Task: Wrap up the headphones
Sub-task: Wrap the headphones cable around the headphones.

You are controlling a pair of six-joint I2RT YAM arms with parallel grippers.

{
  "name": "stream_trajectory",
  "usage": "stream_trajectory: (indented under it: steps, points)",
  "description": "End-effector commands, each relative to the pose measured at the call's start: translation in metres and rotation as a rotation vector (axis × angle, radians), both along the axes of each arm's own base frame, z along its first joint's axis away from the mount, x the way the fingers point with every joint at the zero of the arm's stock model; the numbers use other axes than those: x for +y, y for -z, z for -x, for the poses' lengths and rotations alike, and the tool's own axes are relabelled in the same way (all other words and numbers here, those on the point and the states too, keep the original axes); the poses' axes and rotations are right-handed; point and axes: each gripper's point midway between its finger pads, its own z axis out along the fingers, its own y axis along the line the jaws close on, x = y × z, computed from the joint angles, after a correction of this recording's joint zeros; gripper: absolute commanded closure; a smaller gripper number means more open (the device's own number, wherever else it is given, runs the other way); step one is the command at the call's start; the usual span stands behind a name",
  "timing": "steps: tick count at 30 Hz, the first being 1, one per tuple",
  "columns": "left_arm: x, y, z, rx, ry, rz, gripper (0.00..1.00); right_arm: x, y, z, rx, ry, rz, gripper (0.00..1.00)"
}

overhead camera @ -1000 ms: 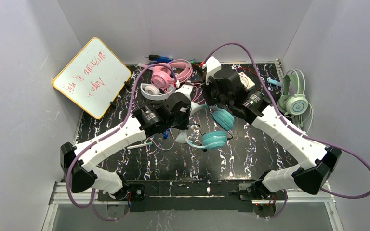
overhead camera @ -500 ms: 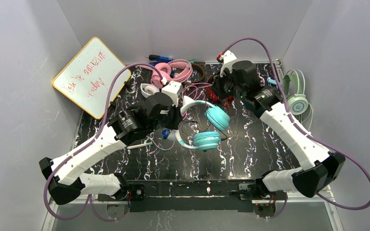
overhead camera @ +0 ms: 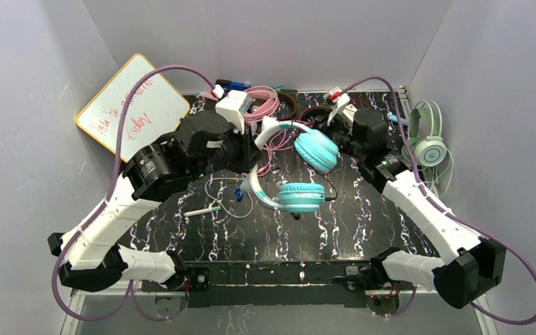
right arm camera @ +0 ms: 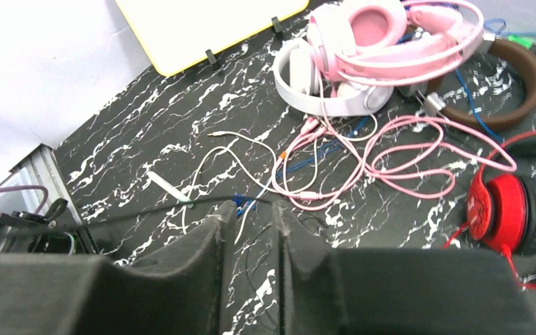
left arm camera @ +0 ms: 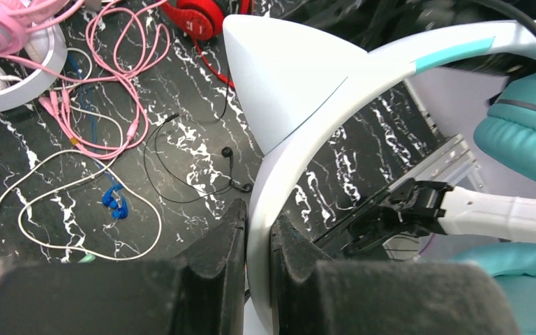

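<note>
The teal headphones with a white headband hang above the middle of the table. My left gripper is shut on that headband, which stands upright between the pads. My right gripper hovers to the right of the teal cups, jaws slightly apart, with only table showing in the gap. A thin black cord runs taut just past its fingertips; I cannot tell if it touches them. Pink headphones, white headphones, brown headphones and red headphones lie at the back.
Mint green headphones sit at the right edge of the table. A whiteboard leans at the back left. Loose pink cord, a white cable and blue earbuds lie on the black marbled table.
My left arm has drawn back and to the left, lifting the teal headphones. My right gripper has turned almost in place and its jaws have parted a little.
</note>
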Motion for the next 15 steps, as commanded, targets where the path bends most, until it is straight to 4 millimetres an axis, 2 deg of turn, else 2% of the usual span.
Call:
stream_trajectory:
  steps: [1, 3, 7, 8, 11, 15]
  points:
    - [0.000, -0.022, 0.008, 0.034, -0.002, 0.044, 1.00, 0.013, -0.033, 0.006, -0.130, -0.091, -0.118, 0.57]
    - [-0.002, -0.028, 0.008, 0.036, -0.009, 0.062, 1.00, 0.013, -0.027, 0.006, -0.129, -0.090, -0.120, 0.48]
    - [-0.005, -0.041, 0.005, 0.040, -0.023, 0.091, 1.00, 0.010, -0.011, 0.008, -0.132, -0.087, -0.127, 0.47]
    - [-0.006, -0.044, 0.005, 0.042, -0.027, 0.098, 1.00, 0.011, -0.008, 0.010, -0.134, -0.097, -0.130, 0.48]
    - [-0.008, -0.050, 0.004, 0.051, -0.042, 0.122, 1.00, 0.015, 0.001, 0.016, -0.119, -0.138, -0.135, 0.59]
    - [-0.007, -0.056, 0.002, 0.058, -0.072, 0.158, 1.00, 0.014, 0.014, 0.021, -0.104, -0.152, -0.144, 0.59]
